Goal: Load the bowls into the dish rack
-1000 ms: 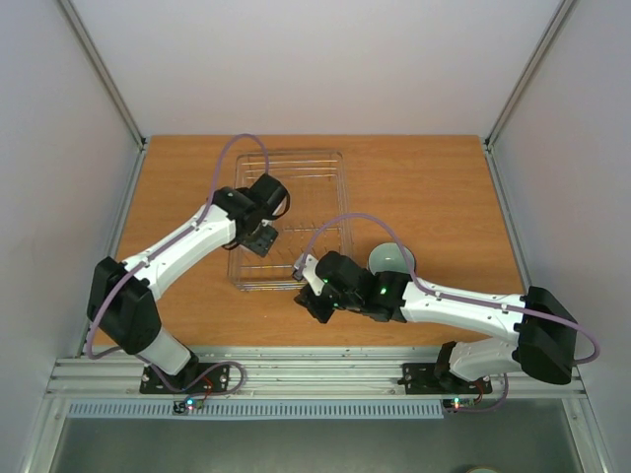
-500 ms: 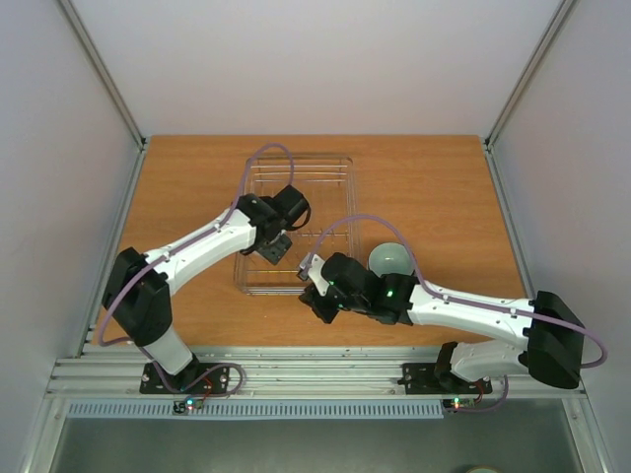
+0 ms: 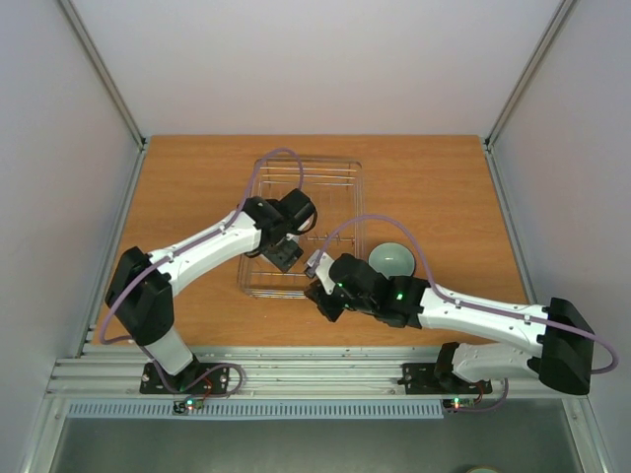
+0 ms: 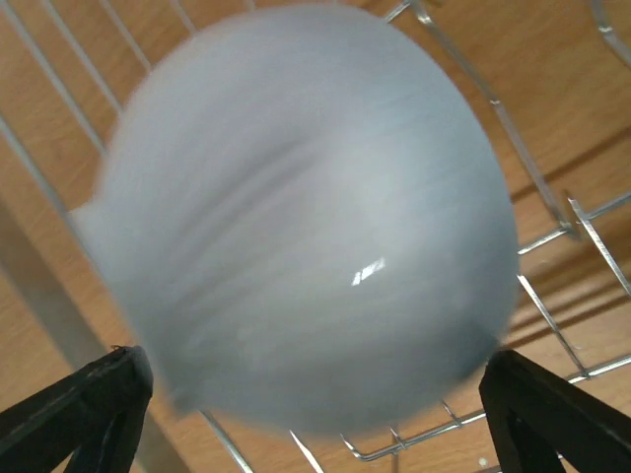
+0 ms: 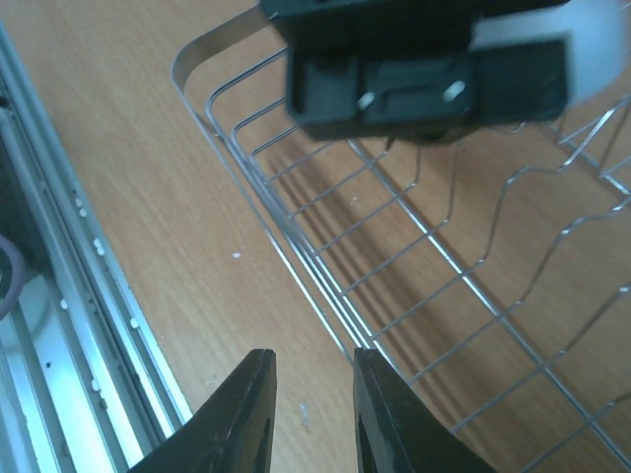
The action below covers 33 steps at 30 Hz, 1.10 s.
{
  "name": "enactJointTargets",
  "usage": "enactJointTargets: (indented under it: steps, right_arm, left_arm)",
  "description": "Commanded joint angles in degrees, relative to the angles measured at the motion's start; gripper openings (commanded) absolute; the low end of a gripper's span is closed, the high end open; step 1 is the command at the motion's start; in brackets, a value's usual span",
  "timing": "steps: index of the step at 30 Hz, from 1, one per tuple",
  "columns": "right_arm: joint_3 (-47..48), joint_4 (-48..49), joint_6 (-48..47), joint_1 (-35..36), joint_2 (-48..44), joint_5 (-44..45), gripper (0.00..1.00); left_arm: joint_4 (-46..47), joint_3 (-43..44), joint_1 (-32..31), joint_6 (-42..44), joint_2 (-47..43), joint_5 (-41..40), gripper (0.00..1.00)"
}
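A white bowl (image 4: 306,227) fills the left wrist view. It is motion-blurred over the sharp wires of the dish rack (image 4: 552,197). It hangs between the spread fingertips of my left gripper (image 4: 315,394), which stands open over the rack's near part (image 3: 286,254). From above, this bowl is hidden under the gripper. The silver wire dish rack (image 3: 325,163) lies mid-table. A pale green bowl (image 3: 391,259) sits upright on the table, right of the rack. My right gripper (image 3: 317,286) (image 5: 314,355) hovers by the rack's near rim (image 5: 286,271). Its jaws are slightly apart, with only table between them.
My right forearm (image 3: 473,310) stretches across the near right of the table, just in front of the green bowl. The metal rail (image 3: 315,370) runs along the near edge. Grey walls enclose the wooden table (image 3: 434,187) on three sides.
My left arm swung right over the rack and its jaws widened. The rack shifted right and turned a little. My right gripper crept right along the rack's near edge.
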Motion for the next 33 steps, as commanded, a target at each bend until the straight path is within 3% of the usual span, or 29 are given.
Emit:
enactJointTargets:
  steps: [1,9,15,17,20,23,27,33]
  right_arm:
    - [-0.9,-0.3,0.9,-0.1,-3.1,5.0,0.25]
    - [-1.1,-2.0,0.9,-0.1,-6.5,11.2,0.25]
    - [3.9,-11.5,7.6,-0.1,-7.8,26.6,0.27]
    - [6.8,-18.2,14.6,-0.3,-7.8,33.6,0.27]
    - [13.6,-38.2,34.6,-3.2,-6.2,44.7,0.22]
    - [17.9,-55.3,48.6,-5.9,-3.8,49.5,0.2]
    - [18.2,-62.8,52.8,-10.9,-4.1,46.7,0.2]
    - [9.8,-52.1,39.8,-23.4,-14.9,30.6,0.17]
  left_arm:
    - [0.8,0.7,-0.8,0.9,0.9,6.0,0.97]
    - [1.5,-0.5,-0.8,0.3,0.7,6.7,0.99]
    - [1.6,3.8,-0.8,0.7,-0.7,5.6,0.99]
    - [1.8,5.9,-0.7,0.9,-1.3,5.4,0.99]
    - [2.1,9.4,-0.1,1.2,-2.2,6.8,0.99]
    - [2.6,13.1,1.6,0.9,-3.2,11.4,0.98]
    - [7.4,10.6,3.7,-0.5,-6.5,18.0,0.93]
    - [10.9,4.9,3.8,-1.8,-9.0,21.2,0.9]
